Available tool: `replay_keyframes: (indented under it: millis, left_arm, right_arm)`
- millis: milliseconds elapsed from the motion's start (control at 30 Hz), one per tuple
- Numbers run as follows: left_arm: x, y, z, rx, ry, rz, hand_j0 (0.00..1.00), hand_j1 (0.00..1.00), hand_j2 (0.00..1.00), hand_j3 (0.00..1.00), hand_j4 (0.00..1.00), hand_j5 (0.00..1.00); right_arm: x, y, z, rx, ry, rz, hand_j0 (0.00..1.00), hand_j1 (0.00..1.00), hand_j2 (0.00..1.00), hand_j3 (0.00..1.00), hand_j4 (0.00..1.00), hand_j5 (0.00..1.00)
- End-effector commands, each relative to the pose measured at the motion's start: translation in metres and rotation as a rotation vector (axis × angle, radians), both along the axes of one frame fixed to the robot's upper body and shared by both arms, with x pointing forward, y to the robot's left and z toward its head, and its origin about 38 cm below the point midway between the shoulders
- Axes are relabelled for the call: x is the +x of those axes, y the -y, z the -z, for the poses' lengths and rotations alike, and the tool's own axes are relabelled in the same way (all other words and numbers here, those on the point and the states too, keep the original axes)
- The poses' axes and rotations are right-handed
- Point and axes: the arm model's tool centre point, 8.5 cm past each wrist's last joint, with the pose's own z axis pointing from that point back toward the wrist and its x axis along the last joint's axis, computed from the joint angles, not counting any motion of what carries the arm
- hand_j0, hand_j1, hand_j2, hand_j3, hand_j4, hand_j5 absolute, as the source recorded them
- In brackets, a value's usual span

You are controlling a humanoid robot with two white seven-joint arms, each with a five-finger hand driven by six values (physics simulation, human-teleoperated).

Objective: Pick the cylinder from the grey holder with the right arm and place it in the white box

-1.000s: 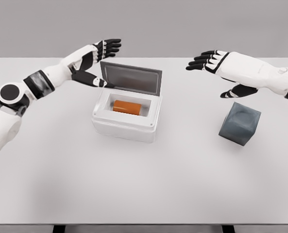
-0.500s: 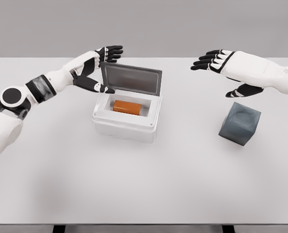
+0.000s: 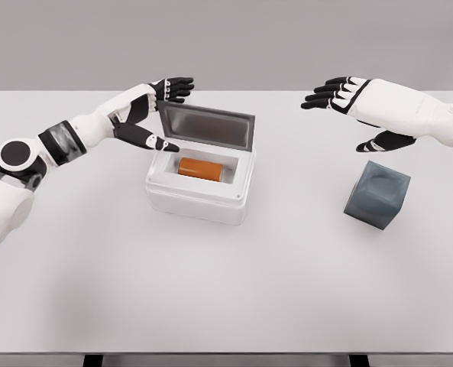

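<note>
An orange cylinder [image 3: 202, 168] lies on its side inside the white box [image 3: 198, 197], whose grey lid [image 3: 208, 125] stands raised at the back, tilted a little forward. My left hand [image 3: 165, 111] is open at the lid's left edge, fingers behind its top corner and thumb by the box's left rim. The grey holder [image 3: 376, 194], a dark cube, stands at the right with nothing in it. My right hand [image 3: 348, 115] hovers open above and behind the holder, holding nothing.
The white table [image 3: 226, 290] spreads wide in front of the box and holder. Its far edge runs just behind both hands.
The left hand has slid right along the lid's left edge and the lid has tipped slightly forward. The right hand has drifted a little to the right and up.
</note>
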Motion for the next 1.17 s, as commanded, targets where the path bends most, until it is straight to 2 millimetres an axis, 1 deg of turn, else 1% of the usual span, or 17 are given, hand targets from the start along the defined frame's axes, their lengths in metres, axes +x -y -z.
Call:
replay_keyframes:
  millis: [0, 100, 167, 433, 467, 500, 600, 667, 733, 800, 833, 867, 900, 1000, 1067, 1133]
  left_arm:
    - [-0.002, 0.004, 0.001, 0.015, 0.009, 0.026, 1.0, 1.0, 1.0, 1.0, 1.0, 1.0]
    - [-0.001, 0.001, -0.004, 0.016, 0.02, 0.023, 1.0, 1.0, 1.0, 1.0, 1.0, 1.0]
    - [-0.002, -0.01, -0.009, 0.031, 0.026, 0.012, 1.0, 1.0, 1.0, 1.0, 1.0, 1.0]
    - [0.0, -0.014, -0.018, 0.02, 0.047, 0.002, 1.0, 1.0, 1.0, 1.0, 1.0, 1.0]
    - [0.0, -0.016, -0.019, 0.016, 0.05, -0.004, 1.0, 1.0, 1.0, 1.0, 1.0, 1.0]
    - [-0.001, -0.024, -0.023, 0.019, 0.059, -0.016, 1.0, 1.0, 1.0, 1.0, 1.0, 1.0]
    - [-0.009, -0.038, -0.04, 0.023, 0.088, -0.01, 1.0, 1.0, 1.0, 1.0, 1.0, 1.0]
    - [-0.021, -0.047, -0.058, 0.045, 0.127, 0.012, 1.0, 1.0, 1.0, 1.0, 1.0, 1.0]
    - [-0.04, -0.056, -0.066, 0.051, 0.222, 0.056, 1.0, 1.0, 1.0, 1.0, 1.0, 1.0]
    - [-0.06, -0.066, -0.074, 0.041, 0.361, 0.112, 1.0, 1.0, 1.0, 1.0, 1.0, 1.0]
    - [-0.07, -0.072, -0.074, 0.043, 0.412, 0.135, 1.0, 1.0, 1.0, 1.0, 1.0, 1.0]
    - [-0.074, -0.077, -0.069, 0.054, 0.413, 0.135, 1.0, 1.0, 1.0, 1.0, 1.0, 1.0]
    - [-0.077, -0.085, -0.067, 0.073, 0.402, 0.126, 1.0, 1.0, 1.0, 1.0, 1.0, 1.0]
    - [-0.086, -0.101, -0.052, 0.118, 0.355, 0.109, 1.0, 1.0, 1.0, 1.0, 1.0, 1.0]
    - [-0.088, -0.107, -0.054, 0.136, 0.352, 0.103, 1.0, 1.0, 1.0, 1.0, 1.0, 1.0]
    - [-0.09, -0.107, -0.048, 0.138, 0.338, 0.106, 1.0, 1.0, 1.0, 1.0, 1.0, 1.0]
  right_arm:
    - [0.0, 0.0, -0.001, 0.006, -0.002, 0.001, 1.0, 1.0, 1.0, 1.0, 1.0, 1.0]
    - [0.0, 0.001, 0.0, 0.006, -0.004, 0.003, 1.0, 1.0, 1.0, 1.0, 1.0, 1.0]
    - [0.0, 0.0, -0.001, 0.006, 0.0, 0.001, 1.0, 1.0, 1.0, 1.0, 1.0, 1.0]
    - [0.0, -0.001, -0.001, 0.007, 0.0, -0.001, 1.0, 1.0, 1.0, 1.0, 1.0, 1.0]
    - [0.0, -0.001, -0.001, 0.006, -0.001, 0.0, 1.0, 1.0, 1.0, 1.0, 1.0, 1.0]
    - [0.0, -0.001, -0.001, 0.007, -0.001, -0.001, 1.0, 1.0, 1.0, 1.0, 1.0, 1.0]
    - [-0.001, -0.001, 0.0, 0.006, -0.003, -0.001, 1.0, 1.0, 1.0, 1.0, 1.0, 1.0]
    - [-0.001, -0.001, 0.0, 0.006, -0.001, -0.002, 1.0, 1.0, 1.0, 1.0, 1.0, 1.0]
    - [-0.001, -0.001, 0.0, 0.007, -0.002, -0.002, 1.0, 1.0, 1.0, 1.0, 1.0, 1.0]
    - [-0.001, -0.002, 0.001, 0.009, -0.002, -0.003, 1.0, 1.0, 1.0, 1.0, 1.0, 1.0]
    - [-0.001, -0.003, 0.001, 0.011, -0.003, -0.005, 1.0, 1.0, 1.0, 1.0, 1.0, 1.0]
    - [-0.001, -0.003, 0.001, 0.015, -0.003, -0.007, 1.0, 1.0, 1.0, 1.0, 1.0, 1.0]
    - [-0.001, -0.004, 0.001, 0.017, -0.003, -0.007, 1.0, 1.0, 1.0, 1.0, 1.0, 1.0]
    - [-0.001, -0.003, 0.001, 0.015, -0.003, -0.007, 1.0, 1.0, 1.0, 1.0, 1.0, 1.0]
    - [-0.001, -0.004, 0.0, 0.018, -0.002, -0.008, 1.0, 1.0, 1.0, 1.0, 1.0, 1.0]
    - [0.0, -0.003, 0.0, 0.017, -0.003, -0.006, 1.0, 1.0, 1.0, 1.0, 1.0, 1.0]
